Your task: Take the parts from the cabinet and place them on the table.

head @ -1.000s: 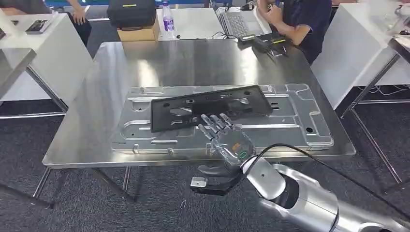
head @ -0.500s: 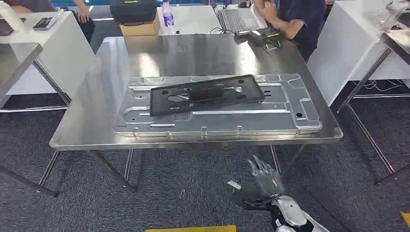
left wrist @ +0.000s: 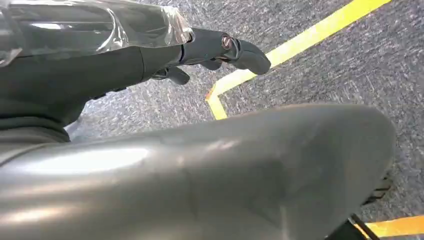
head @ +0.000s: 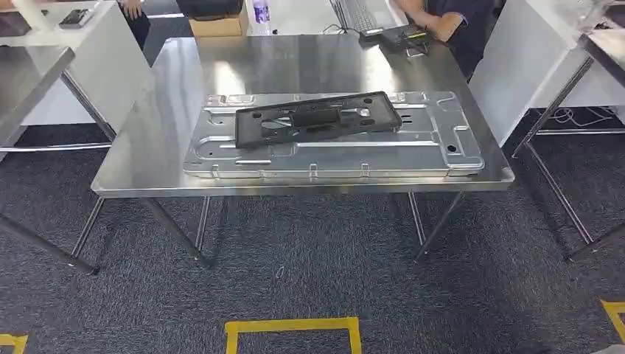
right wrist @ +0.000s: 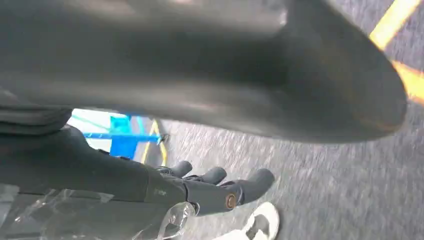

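Note:
A long black plastic part lies flat on top of a large silver stamped metal panel, both on the steel table ahead of me. Nothing touches either one. My left hand hangs low over the grey carpet, its dark fingers stretched out and holding nothing. My right hand also hangs beside my body above the carpet, fingers extended and apart, with nothing in them.
Yellow floor tape marks the carpet between me and the table. A person sits at the table's far side near a laptop. A cardboard box and a bottle sit behind. White tables flank both sides.
My right hand has pulled back off the table and dropped out of the head view. The camera has backed away from the table.

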Robot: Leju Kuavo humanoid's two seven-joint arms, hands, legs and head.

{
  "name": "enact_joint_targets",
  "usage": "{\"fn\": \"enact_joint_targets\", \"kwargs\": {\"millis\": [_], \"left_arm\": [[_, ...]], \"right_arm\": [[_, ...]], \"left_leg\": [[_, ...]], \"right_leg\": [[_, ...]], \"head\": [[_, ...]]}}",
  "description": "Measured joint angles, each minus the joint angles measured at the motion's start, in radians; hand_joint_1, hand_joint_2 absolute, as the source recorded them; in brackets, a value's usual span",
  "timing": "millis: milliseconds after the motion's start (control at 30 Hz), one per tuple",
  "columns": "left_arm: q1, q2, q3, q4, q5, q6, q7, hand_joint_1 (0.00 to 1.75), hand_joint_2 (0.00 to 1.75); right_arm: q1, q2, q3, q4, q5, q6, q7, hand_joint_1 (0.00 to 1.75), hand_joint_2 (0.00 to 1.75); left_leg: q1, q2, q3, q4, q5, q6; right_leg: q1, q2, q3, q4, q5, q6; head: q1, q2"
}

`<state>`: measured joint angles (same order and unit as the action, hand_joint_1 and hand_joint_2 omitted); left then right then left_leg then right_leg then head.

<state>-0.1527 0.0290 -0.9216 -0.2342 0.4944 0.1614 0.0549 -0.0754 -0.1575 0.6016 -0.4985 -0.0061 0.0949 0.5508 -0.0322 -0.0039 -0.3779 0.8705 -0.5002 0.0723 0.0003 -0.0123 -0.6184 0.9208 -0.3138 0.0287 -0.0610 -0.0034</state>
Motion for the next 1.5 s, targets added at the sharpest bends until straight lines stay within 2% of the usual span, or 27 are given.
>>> {"fn": "enact_joint_targets", "kwargs": {"millis": [33, 67, 133, 167, 200, 267, 300, 333, 367, 400, 467, 567, 633, 700, 733, 767, 800, 833, 900, 933, 1033, 1067, 1100, 1200, 1233, 1333, 1500], "left_arm": [[0.0, 0.0, 0.0, 0.0, -0.005, 0.0, 0.0, 0.0, 0.0], [-0.002, -0.001, -0.001, 0.0, -0.012, -0.003, 0.001, 0.0, 0.0], [-0.003, 0.001, -0.001, 0.0, -0.014, -0.01, 0.008, 0.0, 0.0], [-0.004, 0.001, -0.001, 0.0, -0.014, -0.011, 0.008, 0.0, 0.0], [-0.006, 0.001, -0.001, 0.0, -0.015, -0.013, 0.01, 0.0, 0.0], [-0.008, 0.001, -0.001, 0.0, -0.014, -0.015, 0.011, 0.0, 0.0], [-0.009, 0.001, -0.001, 0.0, -0.011, -0.016, 0.011, 0.0, 0.0], [-0.01, 0.001, -0.001, 0.0, -0.009, -0.016, 0.011, 0.0, 0.0], [-0.013, 0.001, -0.001, 0.0, -0.005, -0.015, 0.007, 0.0, 0.0], [-0.013, 0.001, -0.001, 0.0, -0.002, -0.014, 0.004, 0.0, 0.0], [-0.018, 0.001, -0.001, 0.0, 0.005, -0.011, 0.001, 0.0, 0.0], [-0.015, 0.001, -0.001, 0.0, 0.009, -0.011, -0.007, 0.0, 0.0], [-0.011, 0.001, -0.001, 0.0, 0.009, -0.006, -0.013, 0.0, 0.0], [-0.01, 0.001, -0.001, 0.0, 0.009, -0.001, -0.015, 0.0, 0.0], [-0.008, 0.001, -0.001, 0.0, 0.008, 0.005, -0.016, 0.0, 0.0], [-0.005, 0.001, -0.001, 0.0, 0.007, 0.01, -0.02, 0.0, 0.0], [-0.004, 0.001, -0.001, 0.0, 0.007, 0.011, -0.023, 0.0, 0.0], [-0.004, 0.001, -0.001, 0.0, 0.007, 0.013, -0.025, 0.0, 0.0], [-0.006, 0.002, -0.001, 0.0, 0.007, 0.015, -0.026, 0.0, 0.0], [-0.008, 0.002, -0.001, 0.0, 0.006, 0.016, -0.026, 0.0, 0.0], [-0.008, 0.003, -0.001, 0.0, 0.0, 0.018, -0.026, 0.0, 0.0], [-0.007, 0.003, -0.001, 0.0, -0.002, 0.018, -0.027, 0.0, 0.0], [-0.007, 0.003, -0.001, 0.0, -0.004, 0.019, -0.027, 0.0, 0.0], [-0.006, 0.006, -0.001, 0.0, -0.005, 0.021, -0.027, 0.0, 0.0], [-0.006, 0.007, -0.001, 0.0, -0.005, 0.021, -0.028, 0.0, 0.0], [-0.006, 0.008, -0.001, 0.0, -0.007, 0.024, -0.031, 0.0, 0.0], [-0.006, 0.014, -0.001, 0.0, -0.008, 0.037, -0.031, 0.0, 0.0]], "right_arm": [[0.003, 0.008, -0.007, 0.025, -0.004, -0.01, -0.016, 0.0, 0.0], [0.004, 0.028, -0.017, 0.054, -0.004, -0.027, -0.041, 0.0, 0.0], [0.004, 0.048, -0.033, 0.09, -0.01, -0.056, -0.084, 0.0, 0.0], [0.004, 0.05, -0.043, 0.109, -0.016, -0.068, -0.102, 0.0, 0.0], [0.004, 0.06, -0.05, 0.125, -0.017, -0.075, -0.115, 0.0, 0.0], [0.004, 0.07, -0.06, 0.149, -0.017, -0.083, -0.127, 0.0, 0.0], [0.002, 0.075, -0.07, 0.166, -0.021, -0.087, -0.129, 0.0, 0.0], [0.001, 0.079, -0.072, 0.173, -0.025, -0.087, -0.13, 0.0, 0.0], [0.001, 0.082, -0.079, 0.181, -0.026, -0.091, -0.128, 0.0, 0.0], [0.001, 0.084, -0.08, 0.184, -0.026, -0.094, -0.123, 0.0, 0.0], [-0.003, 0.093, -0.089, 0.204, -0.028, -0.098, -0.114, 0.0, 0.0], [-0.002, 0.102, -0.093, 0.214, -0.032, -0.1, -0.106, 0.0, 0.0], [-0.003, 0.105, -0.094, 0.227, -0.028, -0.104, -0.104, 0.0, 0.0], [-0.003, 0.108, -0.095, 0.232, -0.013, -0.111, -0.104, 0.0, 0.0], [-0.003, 0.11, -0.095, 0.235, -0.013, -0.118, -0.107, 0.0, 0.0], [-0.002, 0.111, -0.095, 0.24, -0.013, -0.12, -0.112, 0.0, 0.0], [-0.002, 0.112, -0.095, 0.243, -0.013, -0.121, -0.114, 0.0, 0.0], [-0.002, 0.113, -0.095, 0.244, -0.013, -0.122, -0.115, 0.0, 1.75], [-0.003, 0.116, -0.095, 0.244, -0.013, -0.124, -0.121, 0.0, 1.75], [-0.004, 0.116, -0.095, 0.244, -0.015, -0.127, -0.123, 0.0, 1.75], [-0.007, 0.12, -0.095, 0.249, -0.032, -0.138, -0.125, 0.0, 1.75], [-0.007, 0.12, -0.097, 0.25, -0.038, -0.14, -0.125, 0.0, 0.0], [-0.005, 0.121, -0.1, 0.252, -0.043, -0.143, -0.125, 0.0, 0.0], [-0.006, 0.125, -0.106, 0.256, -0.059, -0.146, -0.125, 0.0, 0.0], [-0.006, 0.128, -0.111, 0.257, -0.07, -0.146, -0.125, 0.0, 0.0], [-0.004, 0.135, -0.122, 0.259, -0.08, -0.146, -0.125, 0.0, 0.0], [-0.004, 0.144, -0.13, 0.264, -0.089, -0.148, -0.13, 0.0, 0.0]], "left_leg": [[0.008, 0.003, -0.005, -0.009, 0.018, 0.008], [0.008, 0.006, -0.018, -0.009, 0.03, 0.01], [0.01, 0.006, -0.042, -0.009, 0.049, 0.023], [0.009, 0.007, -0.055, -0.008, 0.06, 0.022], [0.009, 0.008, -0.065, -0.007, 0.068, 0.02], [0.01, 0.013, -0.09, -0.004, 0.085, 0.015], [0.011, 0.016, -0.112, 0.004, 0.096, 0.01], [0.013, 0.016, -0.117, 0.013, 0.1, 0.006], [0.013, 0.016, -0.128, 0.026, 0.102, 0.003], [0.008, 0.018, -0.138, 0.034, 0.102, -0.001], [0.007, 0.02, -0.152, 0.05, 0.109, -0.012], [0.012, 0.02, -0.159, 0.056, 0.114, -0.026], [0.019, 0.013, -0.194, 0.14, 0.043, -0.041], [0.028, 0.014, -0.261, 0.309, -0.048, -0.054], [0.031, 0.013, -0.288, 0.383, -0.073, -0.057], [0.032, 0.014, -0.287, 0.4, -0.066, -0.059], [0.033, 0.014, -0.262, 0.363, -0.041, -0.058], [0.034, 0.014, -0.222, 0.298, -0.008, -0.056], [0.033, 0.013, -0.11, 0.09, 0.073, -0.046], [0.03, 0.01, -0.081, 0.043, 0.057, -0.039], [0.019, 0.01, -0.093, 0.039, 0.063, -0.029], [0.027, 0.011, -0.096, 0.034, 0.065, -0.036], [0.025, 0.008, -0.096, 0.036, 0.064, -0.036], [0.021, 0.009, -0.097, 0.036, 0.064, -0.031], [0.018, 0.009, -0.1, 0.04, 0.064, -0.029], [0.015, 0.009, -0.107, 0.047, 0.063, -0.023], [0.011, 0.009, -0.112, 0.054, 0.061, -0.013]], "right_leg": [[0.004, 0.004, -0.003, -0.002, 0.002, 0.007], [-0.001, 0.009, -0.016, 0.026, -0.044, 0.012], [-0.006, 0.009, -0.058, 0.169, -0.184, 0.02], [-0.008, 0.009, -0.078, 0.254, -0.229, 0.024], [-0.009, 0.009, -0.09, 0.317, -0.235, 0.028], [-0.014, 0.009, -0.084, 0.378, -0.162, 0.033], [-0.016, 0.009, -0.029, 0.317, -0.1, 0.034], [-0.017, 0.009, 0.03, 0.236, -0.088, 0.032], [-0.018, 0.008, 0.119, 0.108, -0.111, 0.029], [-0.013, 0.008, 0.172, 0.03, -0.154, 0.026], [-0.011, 0.01, 0.176, -0.007, -0.175, 0.013], [-0.014, 0.009, 0.169, -0.007, -0.167, -0.008], [-0.013, 0.005, 0.161, -0.007, -0.159, -0.021], [-0.011, 0.005, 0.146, -0.006, -0.149, -0.027], [-0.01, 0.005, 0.139, -0.006, -0.145, -0.027], [-0.01, 0.007, 0.134, -0.005, -0.141, -0.026], [-0.01, 0.007, 0.133, -0.005, -0.139, -0.024], [-0.01, 0.007, 0.133, -0.005, -0.138, -0.022], [-0.01, 0.008, 0.136, -0.005, -0.136, -0.019], [-0.01, 0.008, 0.132, -0.006, -0.134, -0.016], [-0.01, 0.009, 0.125, -0.004, -0.128, -0.001], [0.0, 0.01, 0.122, 0.005, -0.142, -0.02], [-0.001, 0.011, 0.12, 0.005, -0.134, -0.041], [-0.003, 0.011, 0.122, -0.001, -0.13, -0.03], [-0.007, 0.011, 0.122, -0.004, -0.124, -0.018], [-0.01, 0.011, 0.118, -0.005, -0.122, -0.002], [-0.016, 0.011, 0.117, -0.006, -0.119, 0.016]], "head": [[0.0, 0.0], [0.0, 0.0], [0.004, 0.0], [0.003, 0.0], [0.004, 0.0], [0.005, 0.0], [0.005, 0.0], [0.005, 0.0], [0.005, 0.0], [0.006, 0.0], [0.004, 0.0], [0.004, 0.0], [0.002, 0.0], [0.002, 0.0], [0.001, 0.0], [0.001, 0.0], [0.001, 0.0], [0.001, 0.0], [0.001, 0.0], [0.001, 0.0], [0.001, 0.0], [0.003, 0.0], [0.003, 0.0], [0.003, 0.0], [0.004, 0.0], [0.004, 0.0], [0.004, 0.0]]}}
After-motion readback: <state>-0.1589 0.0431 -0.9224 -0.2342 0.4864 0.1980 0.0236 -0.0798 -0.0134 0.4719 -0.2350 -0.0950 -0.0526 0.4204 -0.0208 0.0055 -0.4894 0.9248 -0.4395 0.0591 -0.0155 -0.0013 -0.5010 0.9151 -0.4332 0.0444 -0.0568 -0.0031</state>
